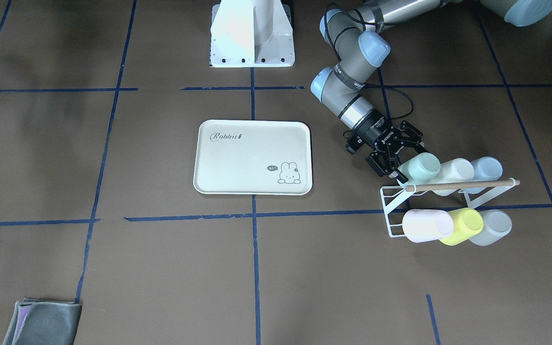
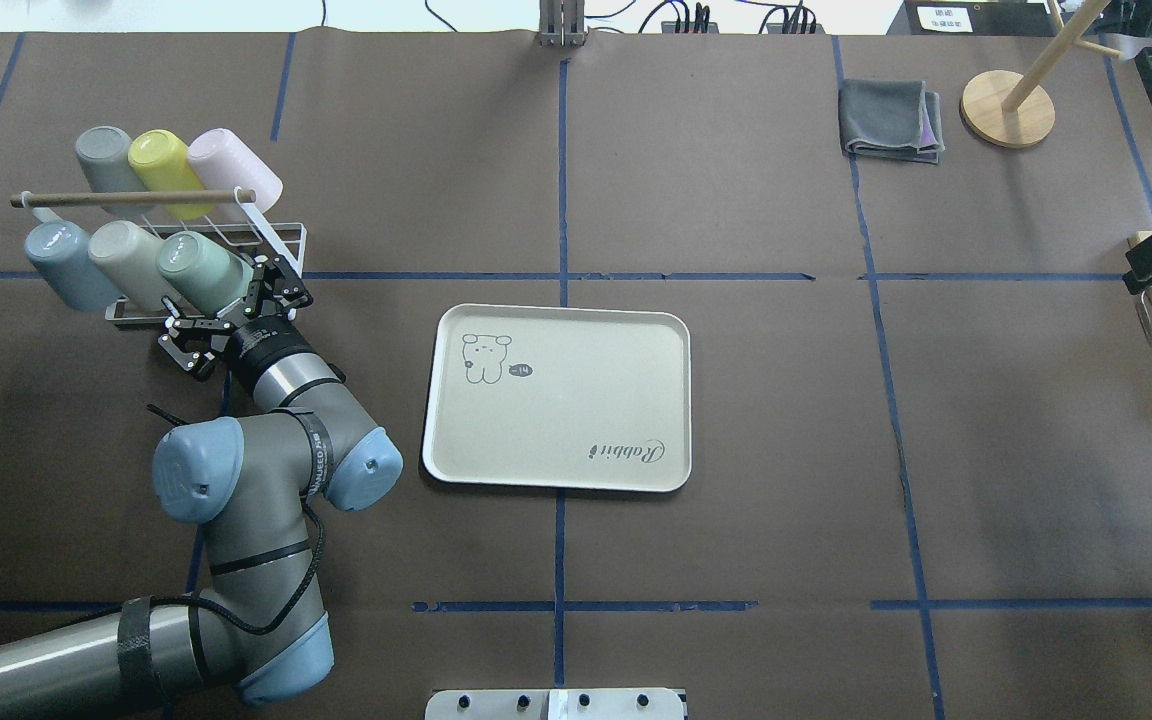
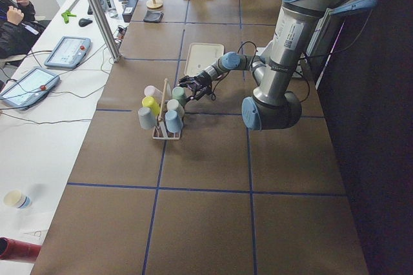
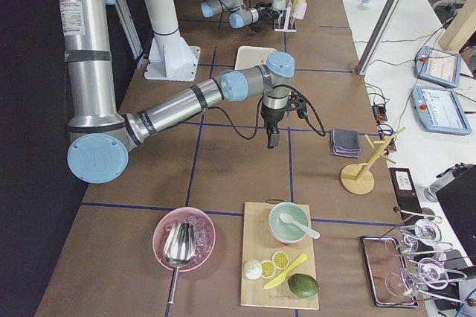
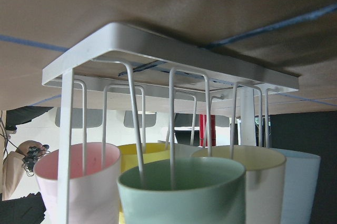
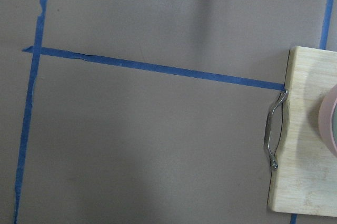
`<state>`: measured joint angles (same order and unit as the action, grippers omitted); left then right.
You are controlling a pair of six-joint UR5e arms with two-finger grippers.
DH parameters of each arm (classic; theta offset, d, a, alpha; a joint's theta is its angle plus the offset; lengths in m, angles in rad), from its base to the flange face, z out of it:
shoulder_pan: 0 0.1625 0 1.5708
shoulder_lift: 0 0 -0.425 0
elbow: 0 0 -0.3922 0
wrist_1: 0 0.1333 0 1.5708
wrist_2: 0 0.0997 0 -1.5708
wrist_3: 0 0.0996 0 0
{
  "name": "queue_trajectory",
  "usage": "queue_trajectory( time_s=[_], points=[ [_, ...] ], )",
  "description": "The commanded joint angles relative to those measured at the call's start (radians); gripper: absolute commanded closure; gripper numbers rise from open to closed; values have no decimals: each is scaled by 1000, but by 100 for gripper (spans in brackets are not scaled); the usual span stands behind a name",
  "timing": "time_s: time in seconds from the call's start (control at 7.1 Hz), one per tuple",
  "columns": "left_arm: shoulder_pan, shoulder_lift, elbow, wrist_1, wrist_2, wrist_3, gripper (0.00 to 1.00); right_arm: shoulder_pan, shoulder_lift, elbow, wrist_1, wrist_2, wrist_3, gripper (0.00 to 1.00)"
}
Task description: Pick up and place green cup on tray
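Facing the racked green cup [image 2: 194, 268], left tool [image 2: 223, 305] spread wide.

Left gripper [image 1: 400, 158] outstretched, jaws spread

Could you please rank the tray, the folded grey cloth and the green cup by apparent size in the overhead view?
Largest: the tray.
Then the grey cloth, only slightly bigger-looking than the green cup, which comes last.

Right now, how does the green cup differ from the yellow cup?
The green cup is pale mint, the yellow cup bright. Green ends the rack row nearer the robot, tray side; yellow sits mid far row. The open left tool is at green, not yellow. Both are tilted, handleless tumblers.
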<state>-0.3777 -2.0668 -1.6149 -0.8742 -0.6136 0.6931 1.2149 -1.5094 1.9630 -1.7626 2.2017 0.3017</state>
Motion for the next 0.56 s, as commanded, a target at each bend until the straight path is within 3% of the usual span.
queue_trajectory(
  time_s=[0.0, 0.42],
  points=[
    [-15, 1, 4, -5, 0, -6, 2, 0, 0, -1, 0, 1, -1, 0],
    [-18, 10, 6, -91, -2, 5, 2, 0, 0, -6, 0, 0, -1, 0]
  ],
)
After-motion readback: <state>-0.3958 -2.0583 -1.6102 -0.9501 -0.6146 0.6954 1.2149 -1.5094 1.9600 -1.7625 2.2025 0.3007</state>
